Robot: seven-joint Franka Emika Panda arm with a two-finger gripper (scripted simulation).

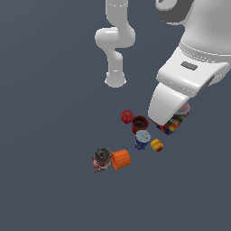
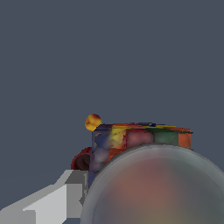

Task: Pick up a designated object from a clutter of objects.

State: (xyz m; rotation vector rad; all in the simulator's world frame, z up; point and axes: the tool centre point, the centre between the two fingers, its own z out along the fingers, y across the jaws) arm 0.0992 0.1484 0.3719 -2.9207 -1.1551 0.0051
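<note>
multicoloured can [image 1: 173, 124] lies tipped, partly under the tool [image 1: 169, 115].

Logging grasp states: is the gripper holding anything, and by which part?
Cannot be told. The gripper is right at the multicoloured can, with a finger against its side, but no sure hold shows.

In the exterior view, the white arm covers most of the multicoloured can [image 1: 173, 123]; only its lower right side and part of its pale round top show, and the pincer fingers are hidden, so their grip cannot be told. The arm's upper links run off the top edge. In the wrist view, the can's grey top [image 2: 157, 188] is blurred and cut off below. The dark red cup [image 2: 82, 161] peeks from behind the can.
</note>
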